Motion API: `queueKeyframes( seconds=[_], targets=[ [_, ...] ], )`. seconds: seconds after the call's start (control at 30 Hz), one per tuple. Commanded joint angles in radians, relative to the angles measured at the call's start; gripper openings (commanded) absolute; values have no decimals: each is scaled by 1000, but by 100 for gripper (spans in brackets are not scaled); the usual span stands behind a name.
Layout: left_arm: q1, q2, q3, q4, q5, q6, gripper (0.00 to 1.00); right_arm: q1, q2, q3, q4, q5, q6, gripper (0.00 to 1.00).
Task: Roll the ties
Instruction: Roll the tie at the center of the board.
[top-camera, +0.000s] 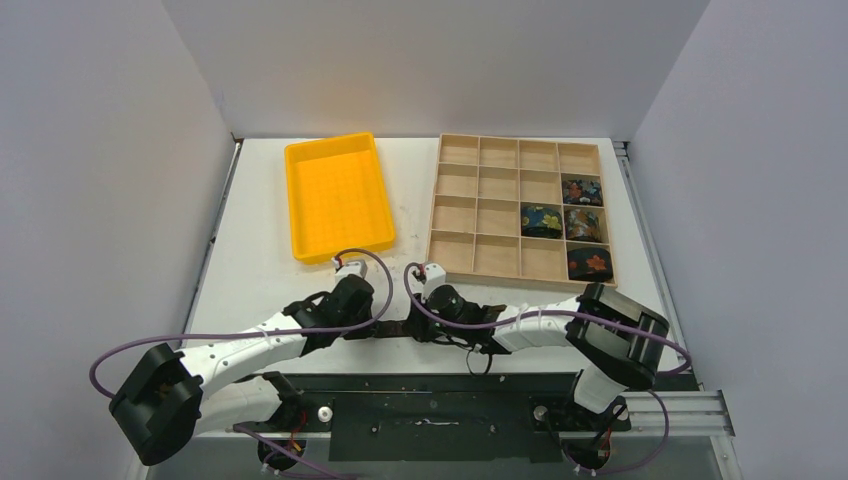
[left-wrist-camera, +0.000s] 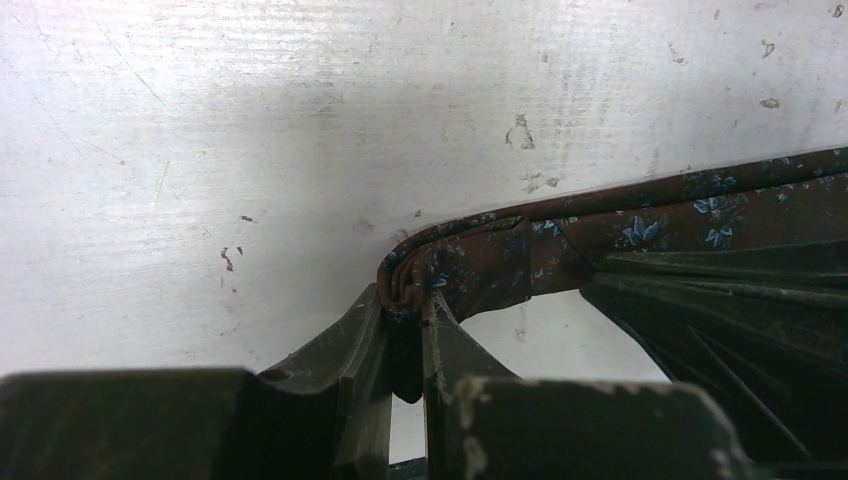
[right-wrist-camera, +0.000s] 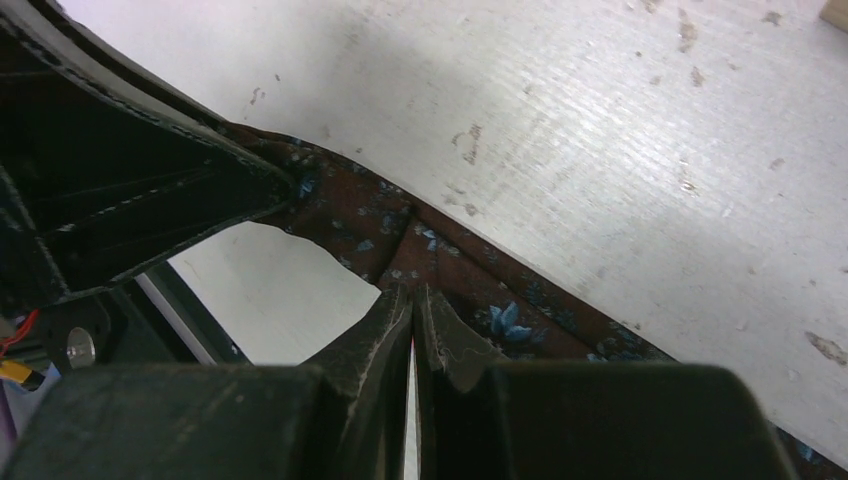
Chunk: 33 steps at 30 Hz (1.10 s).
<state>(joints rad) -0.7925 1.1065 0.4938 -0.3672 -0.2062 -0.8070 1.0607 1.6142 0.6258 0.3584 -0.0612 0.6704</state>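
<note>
Stretching between the two claws is the tie (left-wrist-camera: 620, 225), dark reddish-brown with little blue flowers. It sits low over the white table (top-camera: 260, 250), close to the near edge and right in front of the arm bases. The left claw (left-wrist-camera: 405, 305) is clamped on the folded-over end, and you can see the fabric bunched up right at its tips. The right claw (right-wrist-camera: 412, 298) is shut just over the strip beside it, with the fingers nearly touching and the cloth smooth under their tips. The rest of the tie trails off toward the right claw's side, flat on the table.

Honestly the view is pretty crowded. From the top camera both wrists sit over the tie, so you barely see it. In each wrist view the other claw's black body blocks a chunk of the fabric.

Farther back on the right is the wooden grid tray (top-camera: 436, 205), with four rolled ties (top-camera: 583, 224) in its cells: three down the right-hand column and one in the cell just left of them. A yellow bin (top-camera: 340, 195) sits to the left of the tray. Purple cables (top-camera: 200, 337) loop off both arms.
</note>
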Motion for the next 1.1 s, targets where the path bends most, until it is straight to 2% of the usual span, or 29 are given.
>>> queueKeyframes(
  seconds=[0.0, 0.37, 0.77, 1.07],
  targets=[
    [-6, -7, 49, -10, -29, -3, 0, 18, -17, 78, 54, -6, 2, 5],
    [-12, -16, 44, -9, -32, -9, 0, 18, 120, 152, 21, -50, 4, 5],
    [-13, -30, 25, -7, -42, -11, 0, 16, 48, 115, 26, -21, 9, 5],
    [-13, -40, 20, -8, -38, -18, 0, 17, 121, 118, 39, -41, 13, 5]
  ],
)
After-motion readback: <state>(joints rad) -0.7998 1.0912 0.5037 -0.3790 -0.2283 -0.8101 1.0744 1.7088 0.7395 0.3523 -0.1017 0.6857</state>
